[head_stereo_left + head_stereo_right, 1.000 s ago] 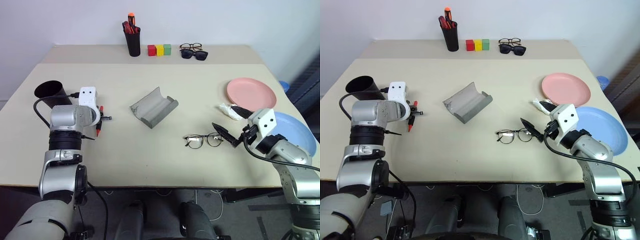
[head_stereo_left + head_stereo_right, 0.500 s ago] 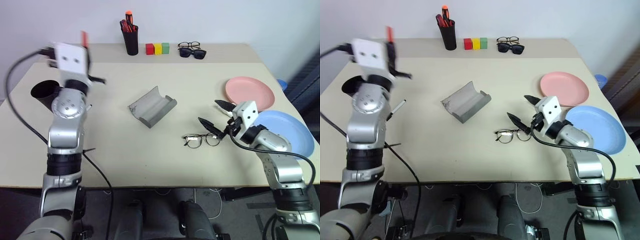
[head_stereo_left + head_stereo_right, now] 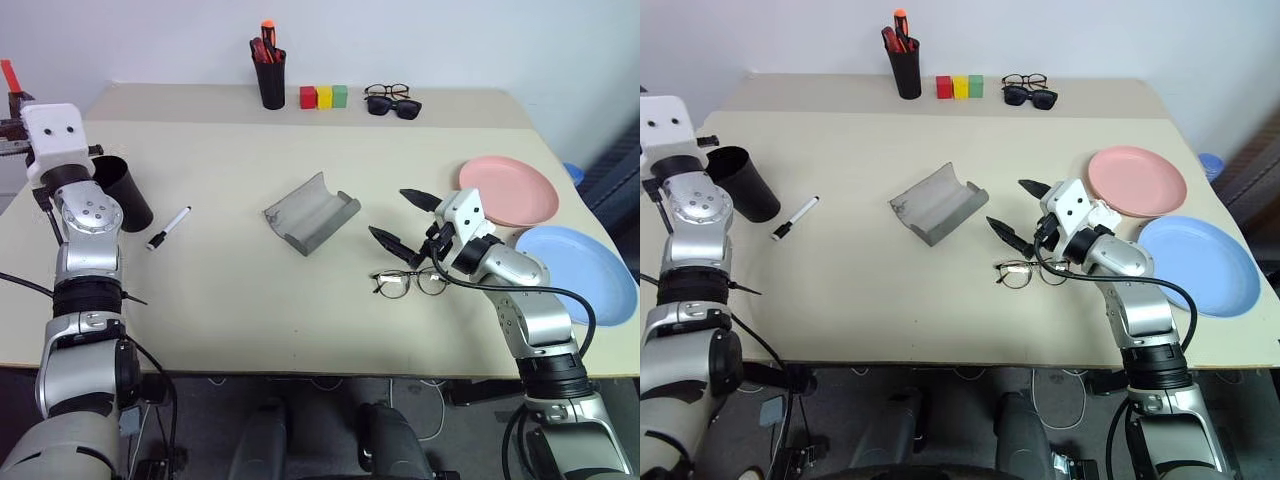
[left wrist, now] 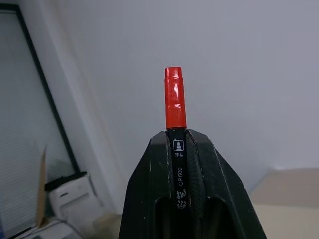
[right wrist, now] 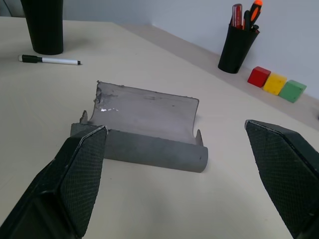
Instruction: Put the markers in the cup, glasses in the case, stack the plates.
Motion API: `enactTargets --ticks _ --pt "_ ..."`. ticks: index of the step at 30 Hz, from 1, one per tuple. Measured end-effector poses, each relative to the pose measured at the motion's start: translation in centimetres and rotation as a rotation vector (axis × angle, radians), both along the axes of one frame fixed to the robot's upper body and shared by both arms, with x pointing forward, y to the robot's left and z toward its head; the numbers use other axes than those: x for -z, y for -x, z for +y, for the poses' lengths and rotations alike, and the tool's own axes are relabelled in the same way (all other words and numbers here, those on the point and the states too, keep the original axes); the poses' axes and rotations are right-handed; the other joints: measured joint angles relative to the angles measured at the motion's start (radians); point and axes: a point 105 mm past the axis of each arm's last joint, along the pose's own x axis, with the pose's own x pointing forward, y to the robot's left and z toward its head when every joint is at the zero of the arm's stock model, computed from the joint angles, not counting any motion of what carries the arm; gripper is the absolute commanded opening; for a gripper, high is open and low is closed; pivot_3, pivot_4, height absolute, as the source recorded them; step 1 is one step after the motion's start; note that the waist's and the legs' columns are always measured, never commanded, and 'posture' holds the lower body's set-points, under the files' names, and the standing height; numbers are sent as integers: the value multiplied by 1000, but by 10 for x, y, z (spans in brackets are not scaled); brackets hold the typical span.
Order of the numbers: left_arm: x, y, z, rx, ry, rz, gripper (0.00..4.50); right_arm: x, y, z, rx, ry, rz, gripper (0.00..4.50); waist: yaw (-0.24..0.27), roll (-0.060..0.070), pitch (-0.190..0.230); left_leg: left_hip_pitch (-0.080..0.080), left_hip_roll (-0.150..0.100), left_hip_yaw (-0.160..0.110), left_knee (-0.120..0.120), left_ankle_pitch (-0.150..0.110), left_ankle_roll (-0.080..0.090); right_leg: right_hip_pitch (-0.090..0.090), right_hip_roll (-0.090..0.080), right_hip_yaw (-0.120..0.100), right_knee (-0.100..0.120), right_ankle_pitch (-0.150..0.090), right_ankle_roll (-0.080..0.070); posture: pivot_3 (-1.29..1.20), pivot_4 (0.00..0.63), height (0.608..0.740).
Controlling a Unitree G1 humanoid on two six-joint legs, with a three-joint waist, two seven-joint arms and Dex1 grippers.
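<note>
The red-capped marker (image 4: 175, 124) is clamped in the left end effector (image 4: 178, 144), raised above the cup (image 3: 124, 192); nothing has been dropped in. The white-ended marker (image 3: 169, 228) lies on the table (image 3: 250, 290). The right end effector (image 3: 402, 221) is spread wide, empty, just above the glasses (image 3: 410, 283), near the open case (image 3: 310, 214). The pink plate (image 3: 508, 190) and blue plate (image 3: 578, 270) are unstacked.

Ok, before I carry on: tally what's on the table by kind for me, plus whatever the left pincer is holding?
Markers: 2, white-ended on the table, red-capped in the left pincer
Cups: 1
Pen holders: 1
Glasses cases: 1
Eyewear: 3
Plates: 2, pink, blue
Blocks: 3
Crumpled white items: 1
Total: 14
</note>
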Motion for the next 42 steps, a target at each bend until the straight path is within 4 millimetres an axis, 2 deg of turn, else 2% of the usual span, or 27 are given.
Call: enactTargets --ticks 7,11,23,31,34,38,42 --pt "5 -18 -13 1 11 8 46 -4 1 3 8 -5 -2 4500 1 -1 0 0 0 0 0 0 0 0 0 0 0 0 0 0 150 740" --pt "3 -20 -15 3 14 -2 46 -8 3 5 13 -5 -8 4500 -5 -1 0 0 0 0 0 0 0 0 0 0 1 0 0 0 150 740" --pt "36 -27 -23 11 37 70 46 -8 6 4 28 -4 -4 4500 1 -1 0 0 0 0 0 0 0 0 0 0 1 0 1 0 150 740" --pt "41 -29 -29 31 42 69 46 -5 5 2 26 -2 5 4500 -1 -1 0 0 0 0 0 0 0 0 0 0 1 0 1 0 150 740" --pt "42 -29 -31 37 37 72 1195 -4 5 2 23 -1 4 4500 0 -1 0 0 0 0 0 0 0 0 0 0 1 0 1 0 150 740" --pt "51 -28 -32 52 40 85 3117 0 5 -1 28 -2 7 4500 -2 -1 0 0 0 0 0 0 0 0 0 0 1 0 1 0 150 740" --pt "59 -26 -41 151 91 44 3117 3 4 -4 38 -5 9 4500 -1 -1 0 0 0 0 0 0 0 0 0 0 1 0 0 0 150 740"
